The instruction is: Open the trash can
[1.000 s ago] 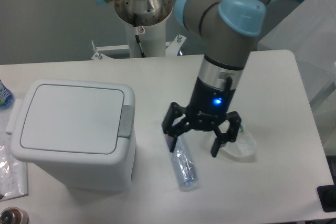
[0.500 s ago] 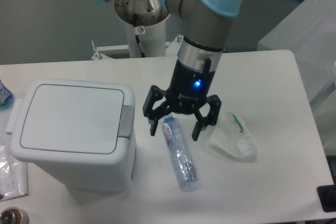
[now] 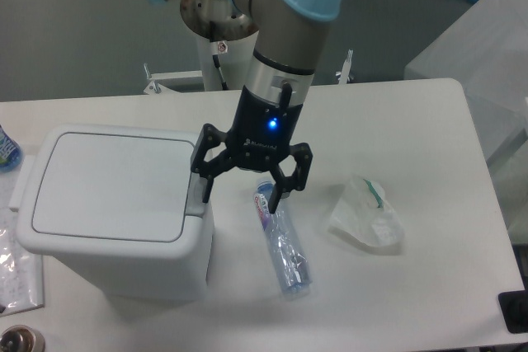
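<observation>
Right now, in the one camera view I have, my gripper (image 3: 242,188) hangs with its two fingers spread wide and nothing between them. It points down at the table (image 3: 412,121), just beside the right side of the trash can (image 3: 115,212). The trash can is the big white box on the left part of the table, and its flat lid (image 3: 111,185) is shut. The grey push-button tab (image 3: 198,190) sits on the rim that faces my gripper, and my left finger (image 3: 204,185) is right at that tab, so close that I cannot tell if it touches. I think I am here because pushing that tab is how the lid pops up, so this looks like the start of the job, with the lid not yet open. Under my right finger (image 3: 285,190) lies a clear plastic bottle (image 3: 282,239), flat on the table and pointing toward the front edge. A crumpled clear bag (image 3: 367,218) lies further right, apart from the bottle. If I go down I should keep off the bottle, since it sits near the bin. The lid looks hinged on the far left, where there are some small things near the table's edge, too cut off to name. Above the lid there is open room for it to swing up.
</observation>
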Action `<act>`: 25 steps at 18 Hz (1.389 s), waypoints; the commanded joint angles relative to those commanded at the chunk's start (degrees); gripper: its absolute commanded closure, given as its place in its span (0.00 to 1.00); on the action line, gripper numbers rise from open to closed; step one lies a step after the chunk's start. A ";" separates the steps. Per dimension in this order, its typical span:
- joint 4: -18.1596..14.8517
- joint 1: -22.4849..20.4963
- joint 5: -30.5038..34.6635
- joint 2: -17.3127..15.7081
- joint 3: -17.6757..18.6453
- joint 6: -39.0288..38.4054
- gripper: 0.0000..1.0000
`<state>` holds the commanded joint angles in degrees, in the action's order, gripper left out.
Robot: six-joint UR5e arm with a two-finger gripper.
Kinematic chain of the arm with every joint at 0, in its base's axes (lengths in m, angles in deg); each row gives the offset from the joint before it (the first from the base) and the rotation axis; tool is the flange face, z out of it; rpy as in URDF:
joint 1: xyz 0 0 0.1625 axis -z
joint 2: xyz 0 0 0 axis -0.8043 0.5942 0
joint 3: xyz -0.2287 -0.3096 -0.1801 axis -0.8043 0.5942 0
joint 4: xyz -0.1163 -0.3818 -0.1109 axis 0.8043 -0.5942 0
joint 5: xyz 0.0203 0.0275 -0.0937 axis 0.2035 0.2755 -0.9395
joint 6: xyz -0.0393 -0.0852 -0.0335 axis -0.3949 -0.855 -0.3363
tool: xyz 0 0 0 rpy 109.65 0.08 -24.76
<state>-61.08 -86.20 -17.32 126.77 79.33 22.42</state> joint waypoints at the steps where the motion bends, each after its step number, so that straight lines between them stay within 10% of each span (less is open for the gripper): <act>1: 0.00 0.00 0.00 0.00 -0.09 0.00 0.00; 25: 0.61 -0.79 0.70 -0.44 -0.96 1.14 0.00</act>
<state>-60.47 -86.99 -16.62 126.33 78.37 23.57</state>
